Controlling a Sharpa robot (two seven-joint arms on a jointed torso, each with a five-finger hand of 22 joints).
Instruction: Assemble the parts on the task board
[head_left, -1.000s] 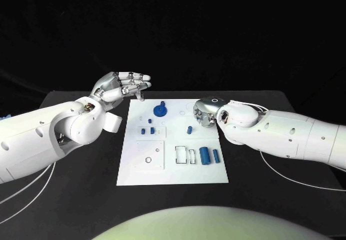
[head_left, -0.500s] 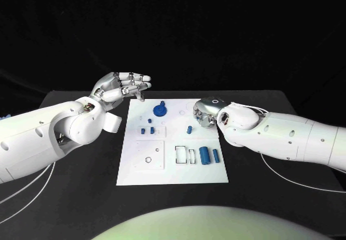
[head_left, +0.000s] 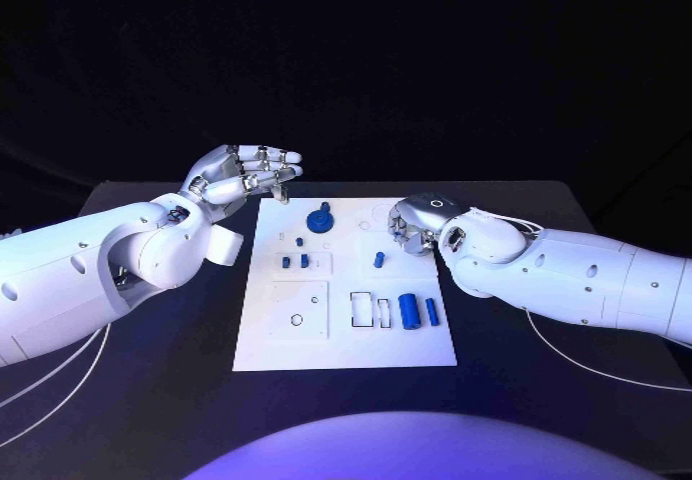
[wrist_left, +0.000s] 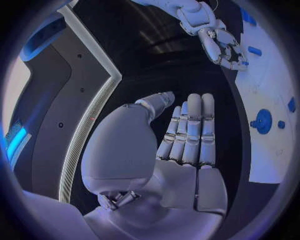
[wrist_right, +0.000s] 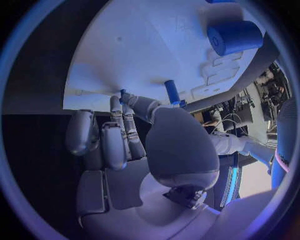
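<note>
The white task board (head_left: 346, 345) lies mid-table. A blue round part (head_left: 322, 218) sits at its far end, a blue peg (head_left: 379, 259) in the middle, three small blue pieces (head_left: 294, 262) to the left, and a thick blue cylinder (head_left: 410, 309) beside a thin one (head_left: 431, 311) nearer me. My left hand (head_left: 245, 172) hovers above the board's far left corner; its flat palm and fingers (wrist_left: 187, 135) hold nothing. My right hand (head_left: 414, 226) hangs over the board's far right part with its fingers curled (wrist_right: 119, 135). A tiny blue bit (wrist_right: 122, 92) shows at its thumb tip; whether it is pinched is unclear.
Black table (head_left: 173, 340) surrounds the board on all sides. White recesses (head_left: 371, 309) sit on the board next to the cylinders, and a raised white plate (head_left: 297, 307) with a hole lies left of them. Thin cables trail from both arms.
My right hand and forearm have drifted slightly to the right and toward me. The left hand and the parts on the board have stayed put.
</note>
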